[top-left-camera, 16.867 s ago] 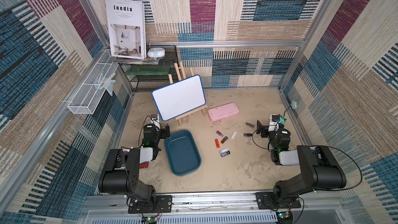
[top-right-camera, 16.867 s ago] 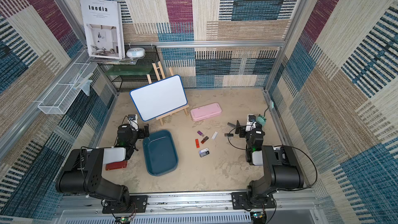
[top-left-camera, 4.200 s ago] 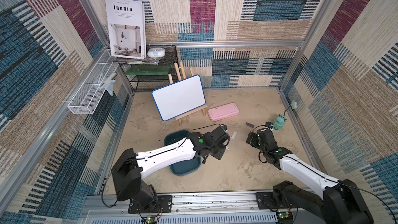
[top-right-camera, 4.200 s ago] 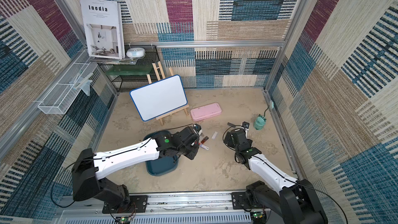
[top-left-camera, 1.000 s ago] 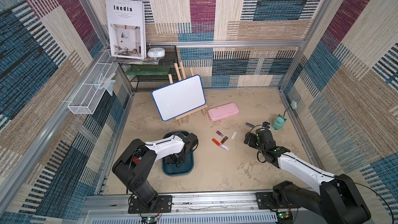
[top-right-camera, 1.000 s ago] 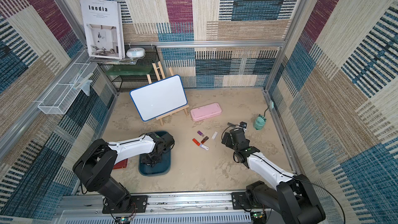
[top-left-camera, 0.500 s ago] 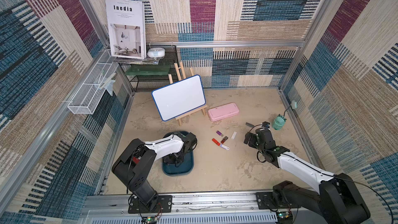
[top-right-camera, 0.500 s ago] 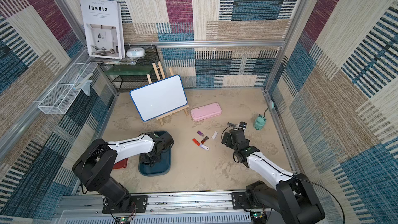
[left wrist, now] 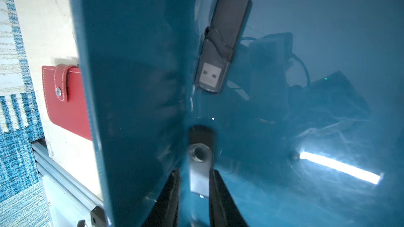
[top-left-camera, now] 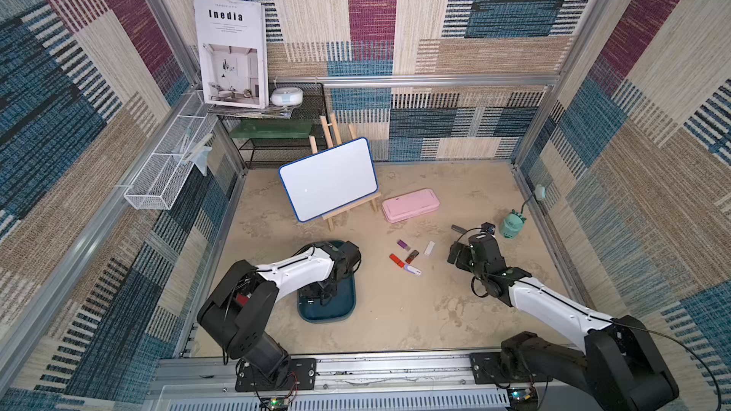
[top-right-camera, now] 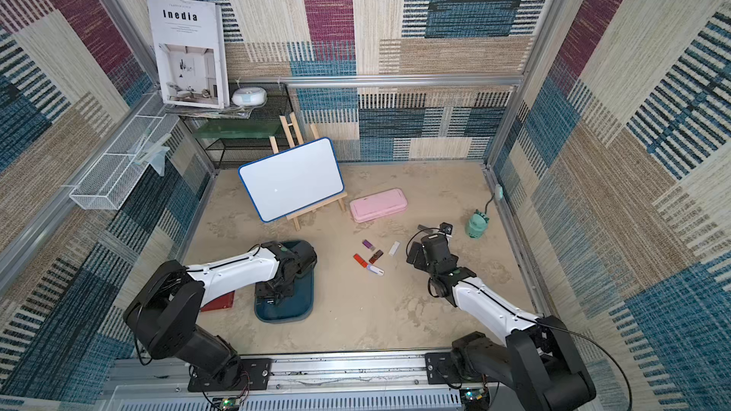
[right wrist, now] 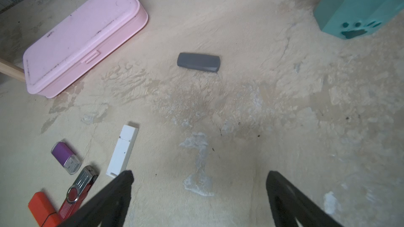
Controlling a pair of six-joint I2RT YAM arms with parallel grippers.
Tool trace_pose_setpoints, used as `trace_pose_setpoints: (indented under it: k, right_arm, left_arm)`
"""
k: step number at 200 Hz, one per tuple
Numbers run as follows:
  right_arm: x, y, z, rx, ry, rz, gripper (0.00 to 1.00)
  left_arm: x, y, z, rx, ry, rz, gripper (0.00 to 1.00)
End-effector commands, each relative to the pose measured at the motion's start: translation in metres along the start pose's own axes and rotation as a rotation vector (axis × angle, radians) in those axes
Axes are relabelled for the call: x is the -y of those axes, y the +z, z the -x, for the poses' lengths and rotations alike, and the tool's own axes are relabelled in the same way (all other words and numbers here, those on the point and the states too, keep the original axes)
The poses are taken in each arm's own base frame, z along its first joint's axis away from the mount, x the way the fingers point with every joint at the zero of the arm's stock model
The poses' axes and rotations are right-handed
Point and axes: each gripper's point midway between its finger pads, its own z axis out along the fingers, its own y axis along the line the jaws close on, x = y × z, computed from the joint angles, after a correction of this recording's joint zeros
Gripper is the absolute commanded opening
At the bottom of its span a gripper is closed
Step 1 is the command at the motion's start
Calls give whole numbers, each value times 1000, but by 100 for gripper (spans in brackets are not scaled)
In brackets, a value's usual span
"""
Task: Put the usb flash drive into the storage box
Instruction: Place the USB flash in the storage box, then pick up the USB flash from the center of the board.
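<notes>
The storage box (top-left-camera: pixel 343 307) (top-right-camera: pixel 302 304), a dark teal tray, lies on the sandy table left of centre. My left gripper (left wrist: pixel 195 172) (top-left-camera: pixel 322 293) reaches down into it. A metal swivel usb flash drive (left wrist: pixel 200 160) lies on the box floor between the narrowly open jaws, with a gap at one finger. A dark grey drive (left wrist: pixel 220 40) with a bare connector also rests in the box. My right gripper (right wrist: pixel 200 177) (top-left-camera: pixel 455 256) hovers wide open and empty beside a white drive (right wrist: pixel 123 150).
Loose drives lie mid-table: purple (right wrist: pixel 65 157), red swivel (right wrist: pixel 78 189), orange-red (right wrist: pixel 42 209) and dark grey (right wrist: pixel 198 62). A pink case (top-left-camera: pixel 410 205), a whiteboard on an easel (top-left-camera: pixel 328 179) and a teal lamp (top-left-camera: pixel 513 226) stand behind. A red wallet (left wrist: pixel 65 101) lies beside the box.
The left wrist has moved a good way and is now over the storage box. The right arm has moved too.
</notes>
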Motion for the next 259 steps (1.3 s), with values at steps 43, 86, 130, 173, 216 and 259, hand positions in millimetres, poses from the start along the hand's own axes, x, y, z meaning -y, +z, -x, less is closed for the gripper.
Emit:
trace_pose_setpoints:
  k: [43, 86, 130, 173, 216, 259]
  right_arm:
    - [-2, 0, 4, 7, -1, 5, 100]
    - [-2, -1, 5, 10, -5, -4, 100]
    - [0, -6, 23, 19, -36, -63, 100]
    - [9, 13, 46, -40, -93, -181, 100]
    - [-3, 71, 47, -211, -202, -228, 100]
    - [-17, 114, 50, -319, -302, -222, 100]
  left_arm:
    - [-2, -2, 3, 0, 15, 16, 29]
    - [12, -48, 16, 68, 17, -199, 30]
    - [15, -139, 20, 227, 86, -579, 31]
    - [-27, -190, 5, 419, 140, -714, 36]
    - [-36, -196, -8, 501, 156, -793, 36]
    - [-32, -197, -11, 573, 158, -859, 39]
